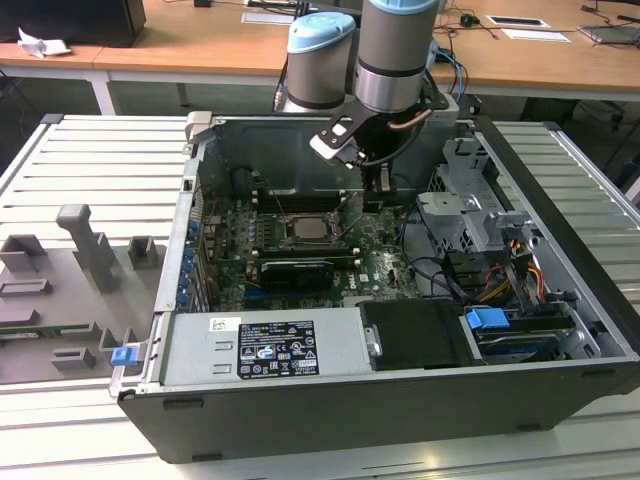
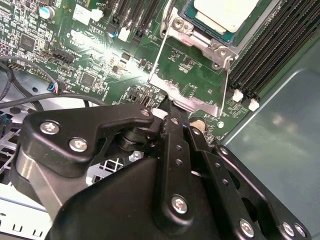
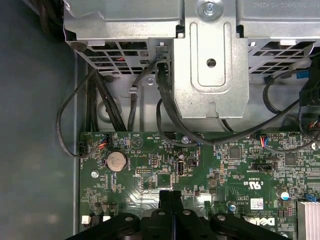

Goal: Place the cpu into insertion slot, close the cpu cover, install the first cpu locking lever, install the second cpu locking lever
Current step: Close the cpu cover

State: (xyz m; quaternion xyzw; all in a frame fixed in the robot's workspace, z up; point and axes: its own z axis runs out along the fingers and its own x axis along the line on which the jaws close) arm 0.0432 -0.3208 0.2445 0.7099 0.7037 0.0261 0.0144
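Counter: I am looking at a slatted grey counter (image 1: 90, 170) carrying the open computer case (image 1: 300, 420).
Arm: In the exterior view I am seeing the arm (image 1: 395, 50) reaching down into the case from its far side.
Board: The green circuit board (image 1: 385, 265) is lying flat on the case floor. In the first wrist view its edge (image 3: 225, 170) is sitting just below a silvery drive cage (image 3: 210, 60), with black cables (image 3: 167, 115) running between them.
Gripper: I am reading the gripper (image 2: 167, 106) as closed. In the first wrist view its two black fingers (image 3: 170, 194) are pressing together with just a thin seam between them. It is carrying nothing I can make out. Its tips are meeting the free edge of the cpu cover (image 2: 186, 97), and I cannot tell whether they are pinching that edge or merely touching it.
Cover: The cpu cover is standing swung open, its free end reaching away from the socket toward the gripper, green board showing through its window.
Slot: The insertion slot (image 2: 192, 37) is sitting beyond the cover's hinged end, beside the long black memory slots (image 2: 265, 55).
Cpu: The cpu (image 2: 225, 12) is resting inside the insertion slot with its metal top uncovered, apart from the gripper. In the exterior view it (image 1: 305, 228) is lying toward the exterior view's left of the gripper (image 1: 378, 195).
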